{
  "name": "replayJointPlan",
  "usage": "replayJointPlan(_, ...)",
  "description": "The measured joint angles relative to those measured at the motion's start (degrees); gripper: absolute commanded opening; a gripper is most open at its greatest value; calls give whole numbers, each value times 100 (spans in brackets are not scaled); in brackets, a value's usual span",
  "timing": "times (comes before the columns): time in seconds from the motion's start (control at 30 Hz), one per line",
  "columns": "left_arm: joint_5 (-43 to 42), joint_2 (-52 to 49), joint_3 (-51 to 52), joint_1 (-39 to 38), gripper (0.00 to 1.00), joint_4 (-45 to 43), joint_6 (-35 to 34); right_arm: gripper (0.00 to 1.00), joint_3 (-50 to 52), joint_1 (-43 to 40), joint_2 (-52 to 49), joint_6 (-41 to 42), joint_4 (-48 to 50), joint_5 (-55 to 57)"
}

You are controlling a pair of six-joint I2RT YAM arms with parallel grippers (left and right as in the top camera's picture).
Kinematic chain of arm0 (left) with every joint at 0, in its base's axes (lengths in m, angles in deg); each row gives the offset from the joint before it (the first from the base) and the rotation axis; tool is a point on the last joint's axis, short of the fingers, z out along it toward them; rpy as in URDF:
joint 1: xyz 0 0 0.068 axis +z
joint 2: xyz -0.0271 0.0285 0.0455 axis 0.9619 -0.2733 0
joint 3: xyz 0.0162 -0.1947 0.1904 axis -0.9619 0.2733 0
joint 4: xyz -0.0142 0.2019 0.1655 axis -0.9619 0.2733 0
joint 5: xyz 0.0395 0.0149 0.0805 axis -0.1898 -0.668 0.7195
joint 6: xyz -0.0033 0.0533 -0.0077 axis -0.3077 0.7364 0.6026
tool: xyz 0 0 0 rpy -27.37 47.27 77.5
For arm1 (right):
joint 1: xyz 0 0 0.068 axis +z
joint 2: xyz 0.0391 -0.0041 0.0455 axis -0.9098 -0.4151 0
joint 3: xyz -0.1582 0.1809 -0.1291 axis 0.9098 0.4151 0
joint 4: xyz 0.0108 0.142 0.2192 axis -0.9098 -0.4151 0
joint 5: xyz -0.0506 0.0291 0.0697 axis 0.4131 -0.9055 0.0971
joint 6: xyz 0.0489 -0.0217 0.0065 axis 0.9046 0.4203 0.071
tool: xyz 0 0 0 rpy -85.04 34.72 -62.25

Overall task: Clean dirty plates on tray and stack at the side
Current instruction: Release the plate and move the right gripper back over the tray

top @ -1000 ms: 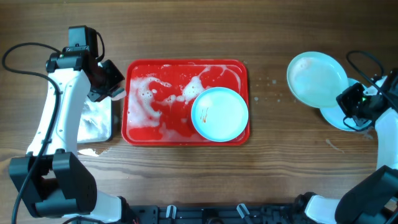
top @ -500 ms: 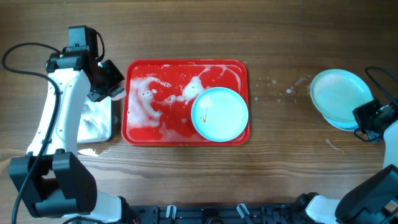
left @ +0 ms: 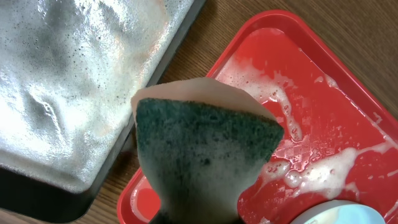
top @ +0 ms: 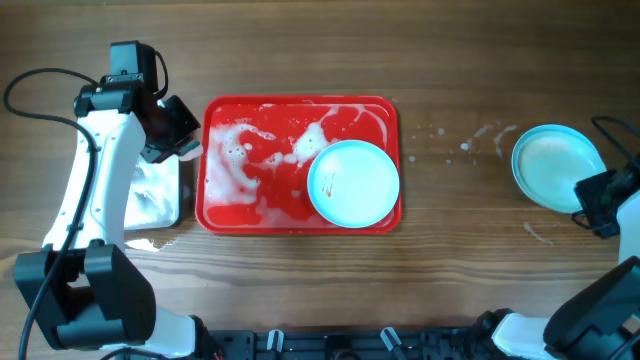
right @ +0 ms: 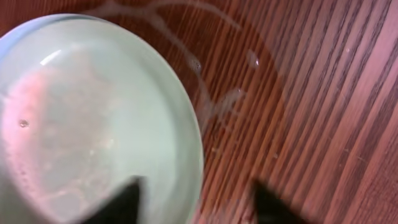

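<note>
- The right gripper point(right: 199, 200) is spread wide and holds nothing. The rim of a round, glossy light-cyan plate point(right: 93, 118) runs between its fingertips, with one dark tip above the plate and the other above the wooden table point(right: 323, 112).
- From overhead, that plate lies flat at the table's right side, well apart from the large red rectangular plastic tray point(top: 270, 135) (whether another plate sits under it, I cannot tell).
- A second light-cyan plate point(top: 353, 182), marked with an orange-red smear point(top: 328, 183), sits in the tray's right half beside white foam point(top: 232, 165).
- The left gripper point(top: 172, 130) pinches a green-faced sponge point(left: 199, 155) above the gap between the red tray and a black-rimmed metal tray point(left: 68, 81).
</note>
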Motion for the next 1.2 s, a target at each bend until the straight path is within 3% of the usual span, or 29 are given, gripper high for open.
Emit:
replayJointPlan(0.1,0,0,0,0,4,0,-2,82,0,0,0,-13,105,-72)
replayJointPlan(0.23,0,0,0,0,4,-7,0,72,-2,-11,0,-398,365,-743)
replayJointPlan(0.43,0,0,0,0,4,-39,0,71,-269,22,13,-855,39,-1749)
replayJointPlan(0.6,0,0,0,0,4,-66,-2,71,-485,645,343,-1130,-341,-2168)
replayJointPlan(1.0,0,0,0,0,4,-61,0,69,-595,3617,750,-756,46,-2127)
replayJointPlan(1.13,0,0,0,0,4,-61,0,53,-595,4841,728,-313,168,-1749)
replayJointPlan(1.2,0,0,0,0,4,-63,0,50,-614,5307,581,-26,22,-1578)
